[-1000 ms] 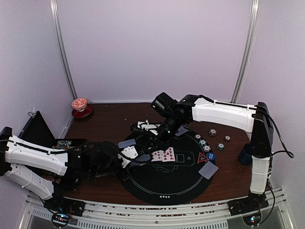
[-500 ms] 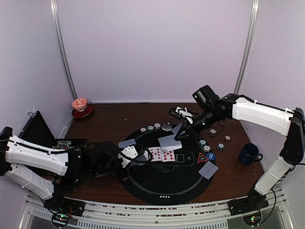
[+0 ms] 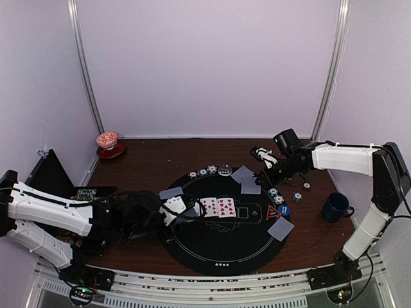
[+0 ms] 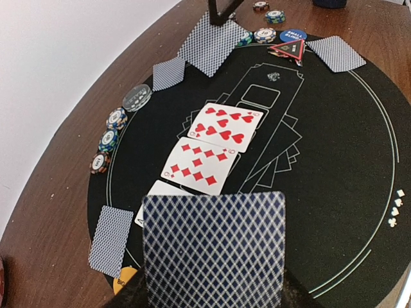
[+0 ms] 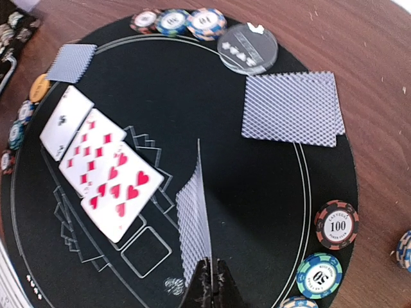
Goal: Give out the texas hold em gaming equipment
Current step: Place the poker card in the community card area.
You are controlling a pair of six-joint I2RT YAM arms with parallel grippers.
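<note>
My left gripper is shut on a grey-blue-backed stack of playing cards above the black mat's left edge. Three face-up cards lie in a row at the mat's centre. My right gripper is shut on one face-down card, which looks thin and edge-on in the right wrist view, above the mat's back right. Another face-down card lies just behind it. More lie at left and right. Striped chips, a blue button and a red triangle ring the mat.
A clear round disc sits at the mat's back edge, an orange button at the mat's left edge. Loose chips lie on the wood at right. A dark blue mug stands far right, a red-and-white cup back left.
My right arm has swung from beside the left gripper's stack across to the mat's back right, carrying one face-down card. The left arm has stayed still.
</note>
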